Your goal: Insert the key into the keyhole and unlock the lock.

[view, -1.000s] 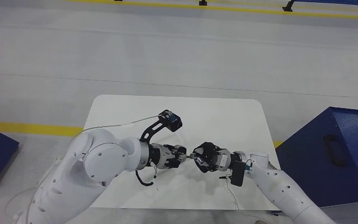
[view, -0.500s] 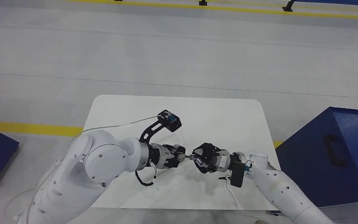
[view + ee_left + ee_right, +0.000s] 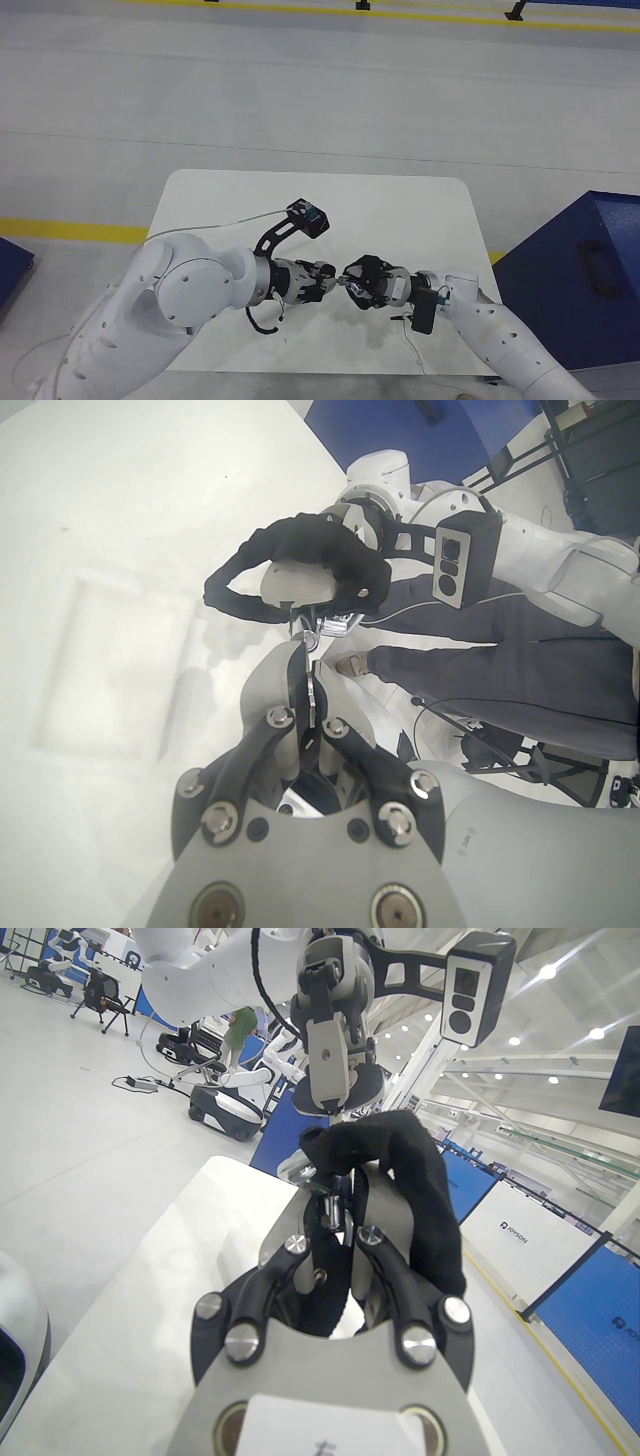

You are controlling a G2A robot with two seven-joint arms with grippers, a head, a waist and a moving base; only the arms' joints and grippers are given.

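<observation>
Over the near half of the white table [image 3: 400, 210] my two grippers meet tip to tip. The left gripper [image 3: 326, 283] [image 3: 307, 652] is shut on a thin metal key [image 3: 310, 697], whose tip touches the silver lock [image 3: 334, 626]. Holding that lock is my right gripper [image 3: 362, 285] [image 3: 340, 1183], shut, its fingers wrapped in black knitted fabric [image 3: 420, 1188]. In the right wrist view the lock [image 3: 331, 1210] sits between the wrapped fingers, with the left gripper [image 3: 331, 1110] pointing at it from beyond. The keyhole itself is hidden.
A dark blue bin [image 3: 580, 270] stands right of the table. A white cable [image 3: 215, 220] trails from the left arm across the table's left part. The table's far half is bare.
The left wrist has turned slightly, its camera bracket shifting a little to the right. Both grippers stay pressed together at the same spot.
</observation>
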